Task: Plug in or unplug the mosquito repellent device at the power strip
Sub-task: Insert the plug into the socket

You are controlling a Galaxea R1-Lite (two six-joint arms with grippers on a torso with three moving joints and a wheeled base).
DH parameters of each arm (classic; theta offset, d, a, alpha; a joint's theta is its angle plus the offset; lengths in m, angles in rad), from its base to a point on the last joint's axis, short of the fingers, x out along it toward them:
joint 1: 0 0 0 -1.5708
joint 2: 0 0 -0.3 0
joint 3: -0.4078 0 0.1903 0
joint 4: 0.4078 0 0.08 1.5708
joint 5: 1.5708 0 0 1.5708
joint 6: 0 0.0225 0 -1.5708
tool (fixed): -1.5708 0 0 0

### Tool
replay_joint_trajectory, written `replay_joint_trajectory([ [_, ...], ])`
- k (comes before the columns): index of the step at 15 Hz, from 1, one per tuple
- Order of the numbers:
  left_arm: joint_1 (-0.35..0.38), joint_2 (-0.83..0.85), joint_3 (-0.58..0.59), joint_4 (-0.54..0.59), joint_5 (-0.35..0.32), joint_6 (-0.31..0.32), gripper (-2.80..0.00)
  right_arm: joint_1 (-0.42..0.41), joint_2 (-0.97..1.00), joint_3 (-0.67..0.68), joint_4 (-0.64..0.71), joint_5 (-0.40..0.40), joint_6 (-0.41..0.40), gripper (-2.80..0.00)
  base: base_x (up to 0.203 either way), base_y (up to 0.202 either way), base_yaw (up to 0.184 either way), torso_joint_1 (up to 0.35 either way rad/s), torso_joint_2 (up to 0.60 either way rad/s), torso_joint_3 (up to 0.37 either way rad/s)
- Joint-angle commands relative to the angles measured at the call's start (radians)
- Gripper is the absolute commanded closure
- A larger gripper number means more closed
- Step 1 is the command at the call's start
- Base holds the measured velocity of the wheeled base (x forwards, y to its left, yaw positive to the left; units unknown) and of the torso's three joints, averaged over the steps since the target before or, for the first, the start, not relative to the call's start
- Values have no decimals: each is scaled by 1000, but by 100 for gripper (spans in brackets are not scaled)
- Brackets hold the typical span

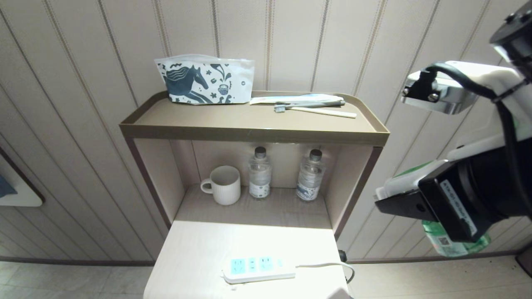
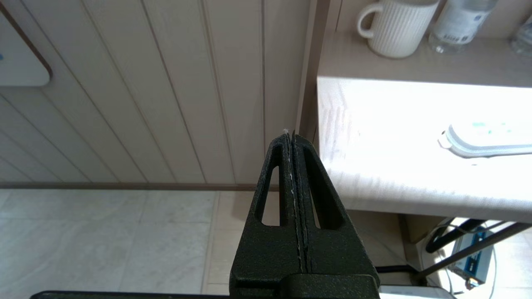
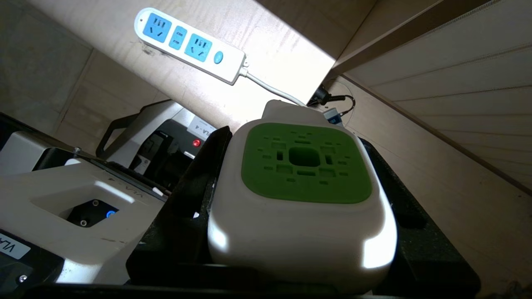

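- Holding the mosquito repellent device [image 3: 301,199], the right gripper [image 1: 409,199] hangs off to the right of the small table [image 1: 199,249], well apart from it.
- Its black fingers [image 3: 195,178] press on both sides of the device's white cap, so the grip is tight on it.
- The cap has a green square in the middle, and the green bottle [image 1: 451,243] hangs under the gripper.
- The power strip [image 1: 257,269] lies flat near the front edge of the bright table top.
- All its blue sockets look empty, though the strong light makes this hard to see in the head view.
- Its white cable [image 1: 328,265] runs off the right side of the table.
- The device is not touching the strip.
- The left gripper [image 2: 293,137] is closed, with its two fingers pressed together and nothing between them.
- It sits low, to the left of the table, above the tiled floor [image 2: 104,241].
- Behind the strip there is an open shelf with a white mug [image 1: 224,185] and two water bottles [image 1: 259,174] standing side by side.
- On the top tray [image 1: 253,133] rest a pouch with a horse picture [image 1: 205,81] and a toothbrush [image 1: 316,111].
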Motion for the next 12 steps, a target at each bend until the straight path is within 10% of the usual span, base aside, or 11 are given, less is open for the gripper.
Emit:
replay_joint_trajectory([
  [1, 1, 0, 0, 1, 0, 0, 0, 1, 6, 12, -9, 0, 2, 0, 0, 0, 0, 299, -620, -325],
  [12, -1, 0, -2, 6, 1, 3, 0, 2, 50, 175, -91, 7, 30, 0, 0, 0, 0, 87, -181, -95],
])
